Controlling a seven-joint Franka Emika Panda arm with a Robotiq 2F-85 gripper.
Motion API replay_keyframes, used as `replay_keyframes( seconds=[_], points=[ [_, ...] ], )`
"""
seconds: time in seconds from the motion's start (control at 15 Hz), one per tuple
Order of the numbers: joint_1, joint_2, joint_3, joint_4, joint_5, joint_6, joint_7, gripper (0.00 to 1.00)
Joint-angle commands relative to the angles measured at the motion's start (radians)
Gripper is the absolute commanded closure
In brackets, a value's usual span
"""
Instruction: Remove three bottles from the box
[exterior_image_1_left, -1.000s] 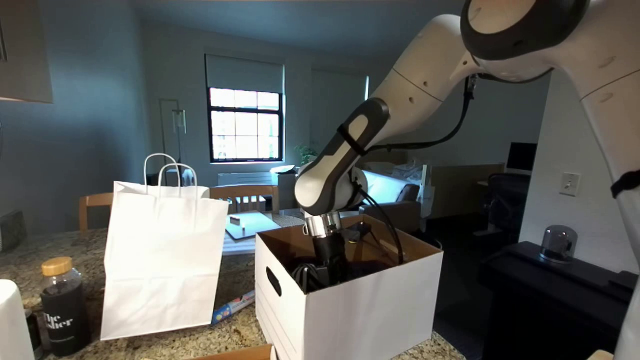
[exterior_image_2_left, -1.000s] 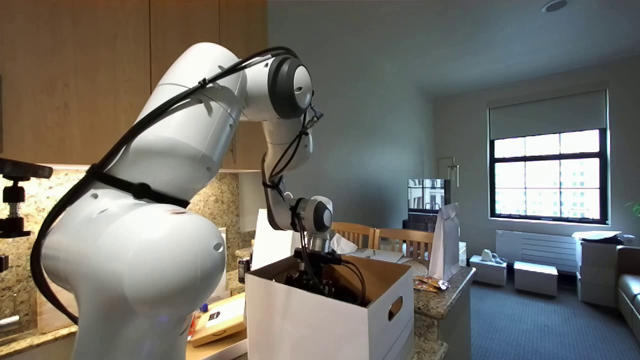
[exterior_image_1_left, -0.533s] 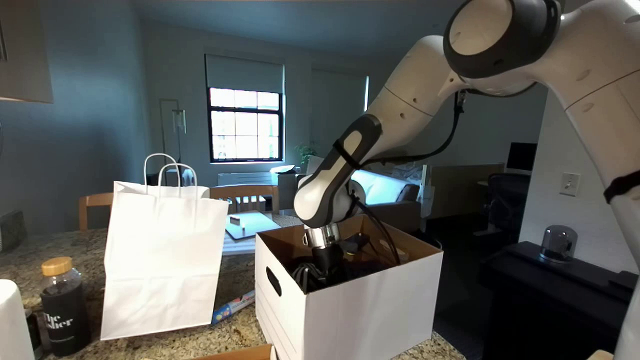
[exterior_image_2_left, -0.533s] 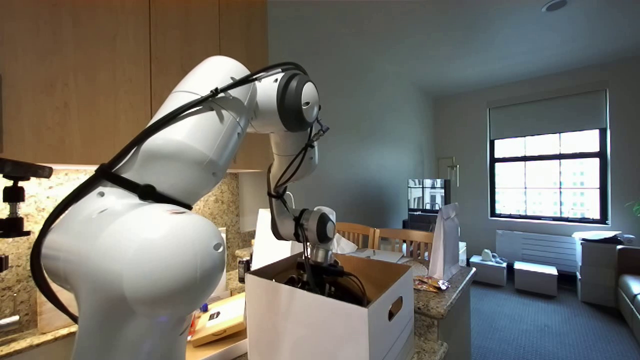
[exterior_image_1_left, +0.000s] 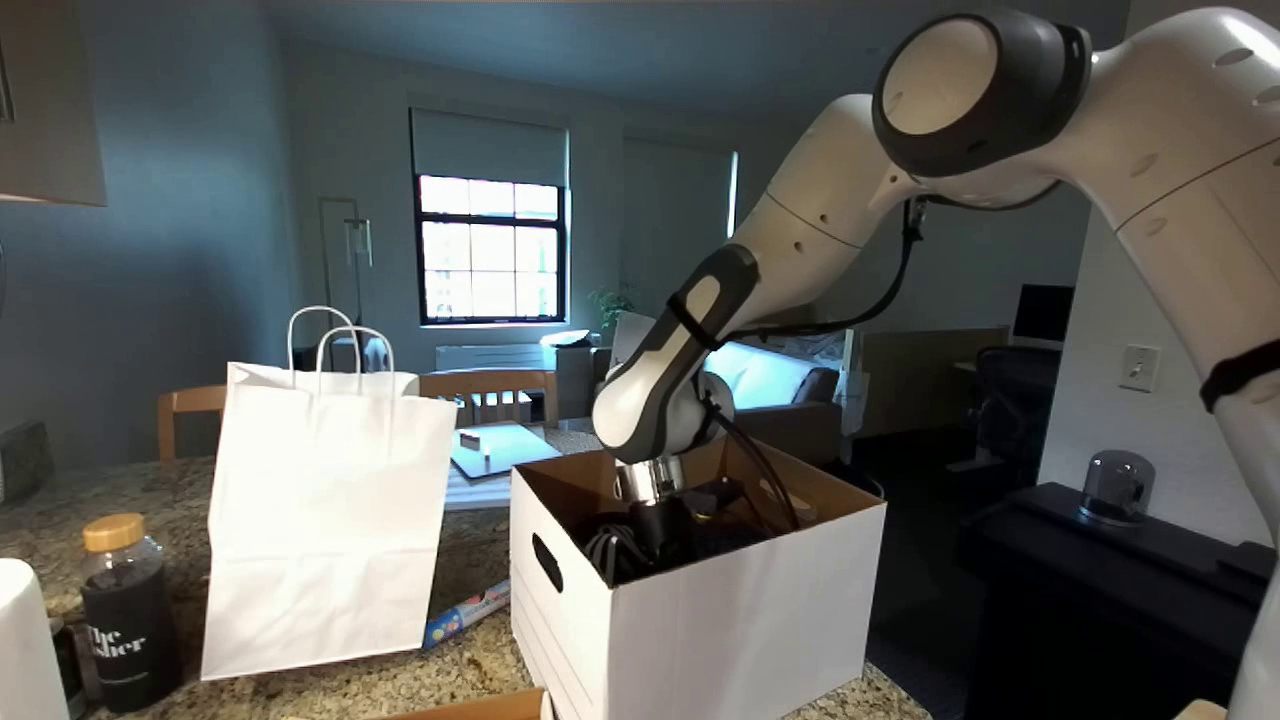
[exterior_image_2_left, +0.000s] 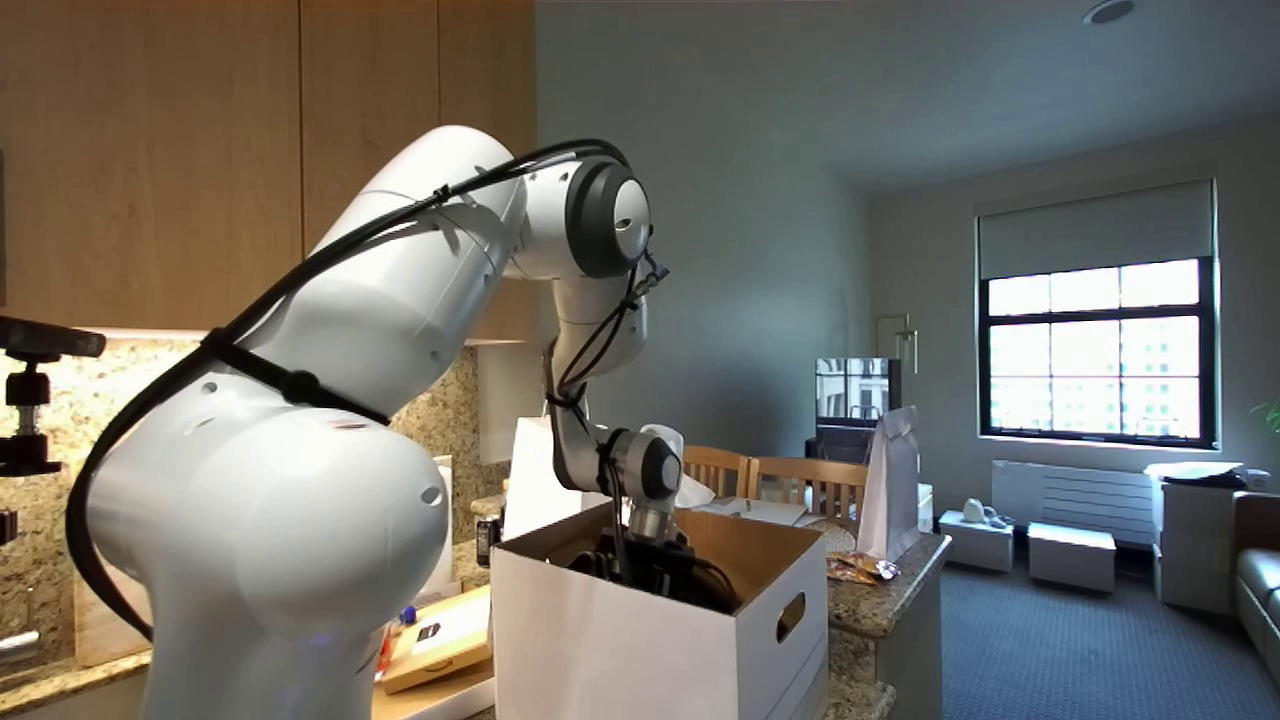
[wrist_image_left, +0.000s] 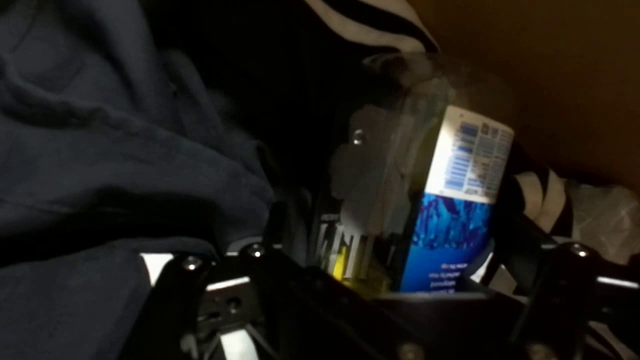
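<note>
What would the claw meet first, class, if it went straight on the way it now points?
Most likely the clear, blue-labelled bottle, seen in the gap of the open claw, inside the box. Depth is unclear in the dim wrist view, so they may be touching.

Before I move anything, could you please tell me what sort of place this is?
Probably a home, with a kitchen that opens onto a living area: there are cabinets, a counter and, farther back, a sofa.

The arm (exterior_image_1_left: 825, 195) is leaning well into the box (exterior_image_1_left: 740, 630), a bag (exterior_image_1_left: 330, 520) is standing nearby, a flask (exterior_image_1_left: 130, 620) beside that!
</note>
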Motion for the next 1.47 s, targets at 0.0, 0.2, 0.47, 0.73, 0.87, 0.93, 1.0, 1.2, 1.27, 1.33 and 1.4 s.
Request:
replay_keyframes(
  seconds=[0.0, 0.2, 0.47, 0.73, 0.87, 0.93, 1.0, 1.2, 1.27, 1.33, 1.4],
  points=[
    [-0.026, 0.021, 0.001, 0.004, 0.029, 0.027, -0.030, 0.00],
    [-0.033, 0.037, -0.001, 0.013, 0.034, 0.023, -0.030, 0.00],
    [-0.034, 0.063, -0.004, 0.036, 0.030, 0.014, -0.027, 0.00],
    [-0.037, 0.083, -0.003, 0.050, 0.031, 0.021, -0.023, 0.25],
    [-0.036, 0.083, -0.003, 0.051, 0.031, 0.024, -0.019, 0.33],
    [-0.037, 0.082, -0.003, 0.049, 0.032, 0.027, -0.019, 0.41],
    [-0.039, 0.079, -0.004, 0.047, 0.034, 0.029, -0.019, 0.47],
    [-0.040, 0.076, -0.007, 0.042, 0.035, 0.033, -0.015, 0.58],
    [-0.041, 0.075, -0.006, 0.042, 0.035, 0.032, -0.015, 0.61],
    [-0.041, 0.076, -0.007, 0.043, 0.035, 0.032, -0.014, 0.64],
    [-0.040, 0.077, -0.008, 0.044, 0.035, 0.031, -0.014, 0.68]
  ],
)
